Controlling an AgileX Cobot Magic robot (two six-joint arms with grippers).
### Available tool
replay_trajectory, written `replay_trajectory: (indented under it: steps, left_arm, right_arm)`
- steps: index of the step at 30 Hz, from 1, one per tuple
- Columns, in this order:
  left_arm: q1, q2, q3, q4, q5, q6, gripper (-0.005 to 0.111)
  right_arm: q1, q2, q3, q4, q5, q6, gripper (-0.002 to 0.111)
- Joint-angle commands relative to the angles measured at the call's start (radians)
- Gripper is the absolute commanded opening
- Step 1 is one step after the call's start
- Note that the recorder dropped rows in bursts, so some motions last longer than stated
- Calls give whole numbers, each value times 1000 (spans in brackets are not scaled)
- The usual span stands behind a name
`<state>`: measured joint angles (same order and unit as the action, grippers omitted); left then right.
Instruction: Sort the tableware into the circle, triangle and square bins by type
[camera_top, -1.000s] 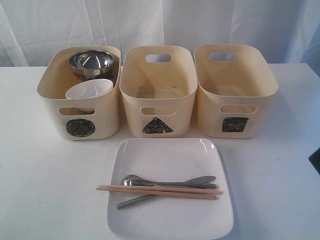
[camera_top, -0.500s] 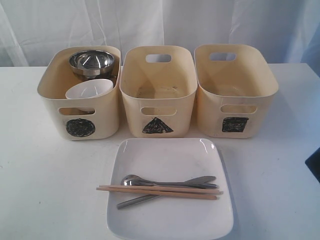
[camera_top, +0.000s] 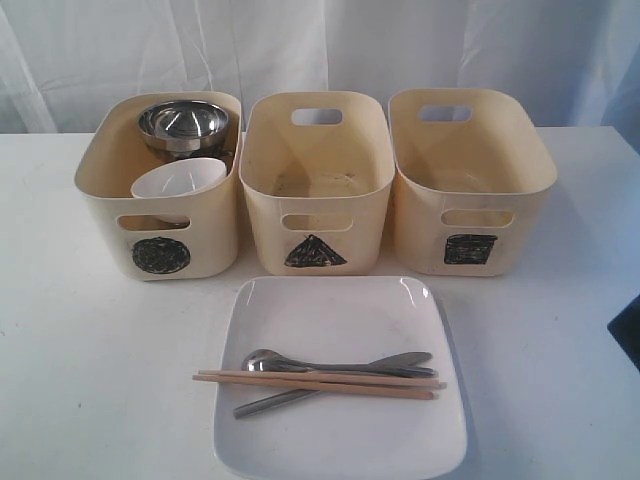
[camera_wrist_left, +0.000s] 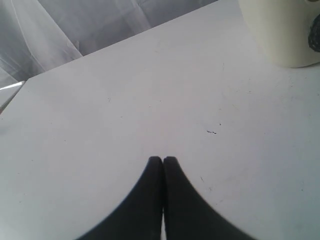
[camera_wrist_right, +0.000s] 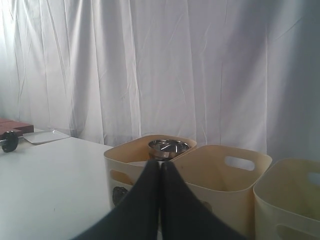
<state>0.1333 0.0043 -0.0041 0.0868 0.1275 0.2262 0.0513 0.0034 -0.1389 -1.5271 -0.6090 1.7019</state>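
Count: three cream bins in a row at the back of the white worktop (camera_top: 90, 360). From the left arm's side they run circle bin (camera_top: 157, 215), triangle bin (camera_top: 316, 200), square bin (camera_top: 470, 195), walls nearly touching.

Circle bin holds two bowls. One steel bowl (camera_top: 183, 122) sits high at the back on something dark I can't identify. One white bowl (camera_top: 178, 184) sits tilted in front of it, against the front wall. The inner floors of the triangle and square bins are in plain view.

One white square plate (camera_top: 340, 320) lies just in front of the triangle bin. On it are two wooden chopsticks (camera_top: 318, 382), side by side, lying across two pieces of steel cutlery (camera_top: 300, 366). One piece is a spoon; the type of the other is unclear. The chopsticks partly cover the handles.

Left gripper (camera_wrist_left: 163, 161): fingertips pressed together, nothing held, low over bare worktop with a corner of one bin near.

Right gripper (camera_wrist_right: 160, 165): closed, holding nothing, up high and facing the bins.

A white curtain (camera_wrist_right: 150, 65) hangs behind. Well off to the side are a flat white tray (camera_wrist_right: 45, 136) and a small dark object (camera_wrist_right: 9, 141).
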Motion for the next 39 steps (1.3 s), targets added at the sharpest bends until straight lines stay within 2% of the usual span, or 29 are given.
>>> replay_trajectory:
  steps: [1,20,33,39]
  left_arm:
    - [-5,-4,4,-7,4,2,0]
    - [-5,-4,4,-10,36,2,0]
    - [-5,-4,4,-273,34,-45,0]
    - [-5,-4,4,-287,61,-51,0]
  right_arm:
    - [0,-3,1,2,7,7,0]
    - [0,-3,1,2,3,7,0]
    - [0,-3,1,2,3,7,0]
    - [0,-3,1,2,3,7,0]
